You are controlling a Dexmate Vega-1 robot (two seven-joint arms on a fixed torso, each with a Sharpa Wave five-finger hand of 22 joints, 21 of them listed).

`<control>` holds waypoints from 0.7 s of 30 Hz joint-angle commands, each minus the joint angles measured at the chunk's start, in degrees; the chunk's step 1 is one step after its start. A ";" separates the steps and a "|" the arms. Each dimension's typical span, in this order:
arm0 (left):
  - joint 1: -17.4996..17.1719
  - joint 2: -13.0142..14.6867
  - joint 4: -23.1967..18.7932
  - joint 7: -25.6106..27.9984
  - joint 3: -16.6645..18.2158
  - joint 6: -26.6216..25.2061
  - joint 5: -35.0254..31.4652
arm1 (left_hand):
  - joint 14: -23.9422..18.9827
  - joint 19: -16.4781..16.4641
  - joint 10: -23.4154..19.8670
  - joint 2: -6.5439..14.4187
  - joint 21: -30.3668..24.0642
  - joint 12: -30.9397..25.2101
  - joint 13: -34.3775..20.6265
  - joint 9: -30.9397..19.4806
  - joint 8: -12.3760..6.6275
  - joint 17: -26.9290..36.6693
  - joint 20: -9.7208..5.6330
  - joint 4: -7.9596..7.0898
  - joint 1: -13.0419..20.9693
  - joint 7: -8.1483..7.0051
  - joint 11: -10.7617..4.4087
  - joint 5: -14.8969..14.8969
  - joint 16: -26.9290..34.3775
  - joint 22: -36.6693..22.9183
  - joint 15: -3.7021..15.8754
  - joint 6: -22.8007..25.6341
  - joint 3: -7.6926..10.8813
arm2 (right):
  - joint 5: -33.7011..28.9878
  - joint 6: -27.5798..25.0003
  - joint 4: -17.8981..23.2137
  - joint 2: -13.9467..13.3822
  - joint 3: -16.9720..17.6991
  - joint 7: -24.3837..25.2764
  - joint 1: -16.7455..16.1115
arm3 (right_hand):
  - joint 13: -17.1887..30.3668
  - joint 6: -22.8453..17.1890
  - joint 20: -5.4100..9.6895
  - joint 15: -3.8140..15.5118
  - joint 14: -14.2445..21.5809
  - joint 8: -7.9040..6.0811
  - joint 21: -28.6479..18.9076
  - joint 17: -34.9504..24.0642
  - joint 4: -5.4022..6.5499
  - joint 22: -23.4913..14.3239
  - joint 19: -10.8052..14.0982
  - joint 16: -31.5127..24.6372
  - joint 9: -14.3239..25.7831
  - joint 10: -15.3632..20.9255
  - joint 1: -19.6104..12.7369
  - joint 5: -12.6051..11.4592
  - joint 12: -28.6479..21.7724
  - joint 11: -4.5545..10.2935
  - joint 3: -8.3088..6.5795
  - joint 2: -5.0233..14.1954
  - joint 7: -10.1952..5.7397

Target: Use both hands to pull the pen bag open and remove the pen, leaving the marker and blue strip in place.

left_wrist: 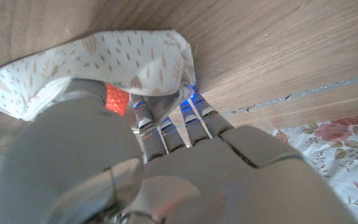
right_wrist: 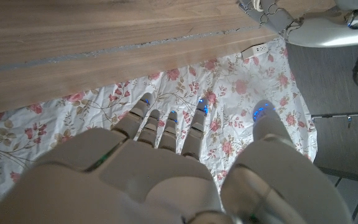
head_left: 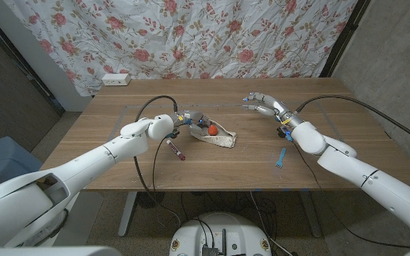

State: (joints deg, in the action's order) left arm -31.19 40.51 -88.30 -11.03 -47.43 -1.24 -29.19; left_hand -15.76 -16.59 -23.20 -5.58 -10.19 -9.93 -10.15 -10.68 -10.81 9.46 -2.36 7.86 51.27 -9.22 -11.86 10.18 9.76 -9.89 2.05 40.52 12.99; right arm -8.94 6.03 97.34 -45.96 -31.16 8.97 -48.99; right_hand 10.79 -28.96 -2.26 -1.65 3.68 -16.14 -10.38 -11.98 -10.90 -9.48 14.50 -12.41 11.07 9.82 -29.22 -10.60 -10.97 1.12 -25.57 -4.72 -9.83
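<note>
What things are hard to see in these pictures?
- Inside the pen bag, head view: too small to tell what the red thing is.
- Left hand's hold on the bag, left wrist view: the bag's cloth hides its fingertips.
- Item by the bag, head view: too small to tell pen from marker.
- Blue strip, head view: too small for detail.
- Right hand: nothing visible in it.
</note>
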 commanded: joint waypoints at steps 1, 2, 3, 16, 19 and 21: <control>0.32 -0.26 0.55 0.29 -0.18 0.71 0.35 | 0.21 0.36 0.02 0.21 -0.23 -0.49 -0.10 0.04 -0.20 0.20 0.03 -0.12 -0.53 -0.02 0.23 0.01 0.26 0.08 6.17 -0.05 -0.09 | -5.74 -0.33 1.55 -0.64 -1.88 -2.58 2.23 | 0.26 -0.05 -0.45 -0.68 0.03 -0.31 -0.09 -0.23 0.18 -0.09 0.05 0.26 0.25 -0.51 -1.07 0.09 0.22 -0.11 -0.49 0.24 -0.73; 0.30 -0.28 0.56 0.33 -0.17 0.67 0.38 | 0.20 0.38 0.02 0.22 -0.24 -0.50 -0.10 0.04 -0.20 0.20 0.01 -0.12 -0.58 -0.03 0.23 0.01 0.27 0.08 6.17 -0.06 -0.10 | -6.03 -0.44 1.69 -0.64 -1.91 -2.67 2.31 | 0.26 -0.06 -0.47 -0.67 0.01 -0.32 -0.09 -0.24 0.20 -0.09 0.04 0.26 0.26 -0.54 -1.17 0.10 0.23 -0.11 -0.49 0.20 -0.79; 0.27 -0.31 0.55 0.32 -0.13 0.62 0.50 | 0.19 0.39 0.03 0.23 -0.24 -0.50 -0.10 0.04 -0.20 0.20 0.01 -0.13 -0.60 -0.02 0.22 0.01 0.27 0.08 6.15 -0.07 -0.11 | -6.34 -0.33 1.74 -0.69 -1.96 -2.80 2.43 | 0.26 -0.10 -0.48 -0.71 0.00 -0.34 -0.09 -0.25 0.22 -0.09 0.03 0.25 0.26 -0.60 -1.25 0.11 0.24 -0.02 -0.50 0.18 -0.79; 0.13 -0.48 0.43 0.55 -0.08 0.11 0.90 | 0.16 0.41 0.01 0.39 -0.36 -0.60 -0.09 0.06 -0.25 0.19 0.05 -0.17 -1.05 0.08 0.41 -0.03 0.38 0.08 5.92 -0.03 -0.23 | -10.85 0.10 2.49 -1.45 -3.57 -6.79 5.01 | 0.27 -1.66 -1.02 -0.92 -0.52 -0.98 -0.13 -0.42 0.51 -0.11 -0.19 0.25 0.32 -1.01 -2.96 0.20 0.25 0.01 -0.72 0.13 -2.14; 0.40 -0.69 0.77 0.29 -0.20 0.30 1.11 | 0.15 0.38 -0.02 0.42 -0.40 -0.63 -0.09 0.06 -0.29 0.19 0.03 -0.18 -1.13 0.11 0.41 -0.03 0.39 0.08 5.93 0.05 -0.25 | -12.65 0.38 2.40 -1.43 -4.23 -7.39 5.82 | 0.28 -1.66 -1.05 -1.19 -0.78 -0.98 -0.13 -0.46 0.55 -0.11 -0.27 0.31 0.32 -1.27 -3.26 0.25 0.31 0.07 -0.71 0.04 -2.23; 0.52 -0.86 0.95 0.36 -0.30 0.33 1.07 | 0.14 0.37 -0.04 0.45 -0.42 -0.65 -0.09 0.06 -0.27 0.19 0.08 -0.19 -1.20 0.13 0.51 -0.04 0.40 0.08 5.87 0.01 -0.27 | -13.89 0.51 2.20 -1.25 -4.70 -7.64 6.36 | 0.28 -1.65 -1.06 -1.19 -0.87 -0.97 -0.13 -0.47 0.56 -0.11 -0.27 0.33 0.32 -1.32 -3.33 0.26 0.31 0.07 -0.71 0.01 -2.25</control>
State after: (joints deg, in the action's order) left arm -31.07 40.12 -87.87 -10.66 -47.53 -0.94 -28.40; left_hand -15.76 -16.28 -23.21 -4.97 -10.20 -10.20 -10.15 -10.68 -10.81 9.46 -2.05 7.86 50.68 -9.21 -11.86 10.18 9.76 -9.85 2.05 40.53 12.99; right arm -17.84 5.76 99.52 -47.19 -34.08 3.82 -45.03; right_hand 10.79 -30.49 -2.88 -2.49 2.84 -16.75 -10.38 -12.13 -10.50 -9.47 13.88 -12.41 11.35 8.87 -31.70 -10.37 -10.80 1.03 -25.96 -4.51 -11.80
